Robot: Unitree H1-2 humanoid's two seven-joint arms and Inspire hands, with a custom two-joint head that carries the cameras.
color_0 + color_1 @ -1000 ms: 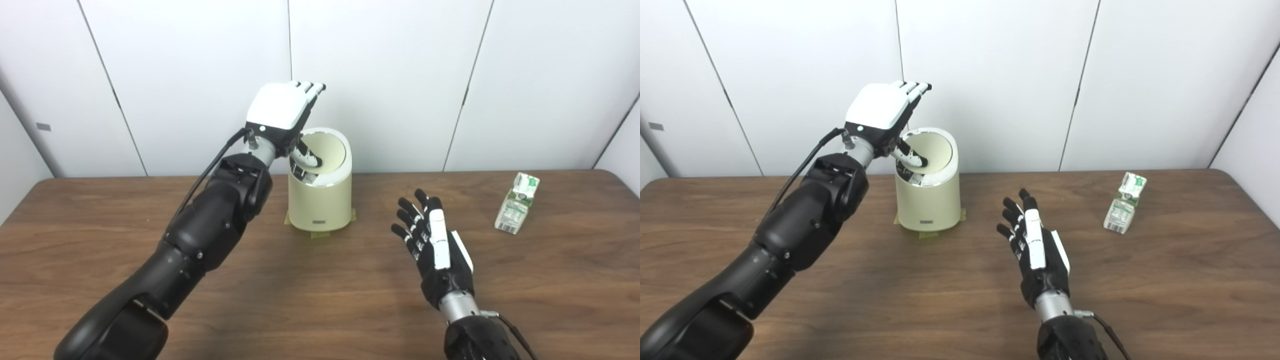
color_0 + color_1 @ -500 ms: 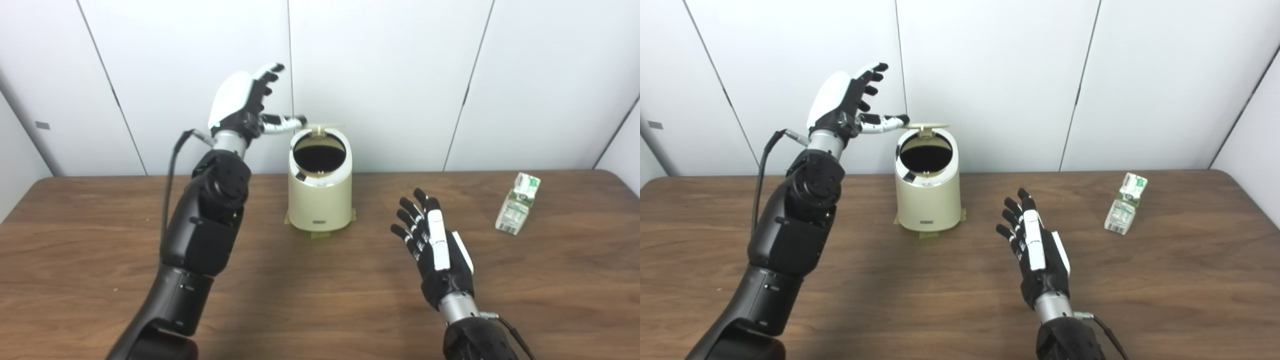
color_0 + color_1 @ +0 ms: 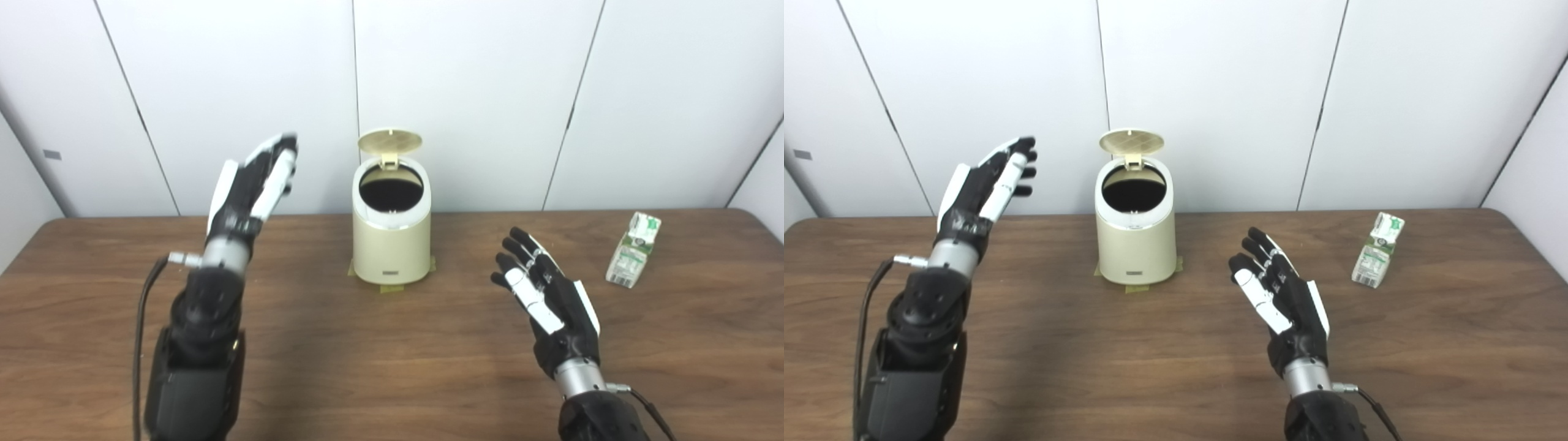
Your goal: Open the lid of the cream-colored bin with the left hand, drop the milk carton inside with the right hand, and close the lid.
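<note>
The milk carton (image 3: 633, 250) stands right of the right robot hand (image 3: 547, 301), which is empty with fingers spread. It seems tilted, long axis near upright; the left robot hand (image 3: 252, 184), also empty, is far off.

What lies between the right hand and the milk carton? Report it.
Nothing. Between the right hand and the milk carton there is only bare table; both eye views show this stretch of wood.
</note>
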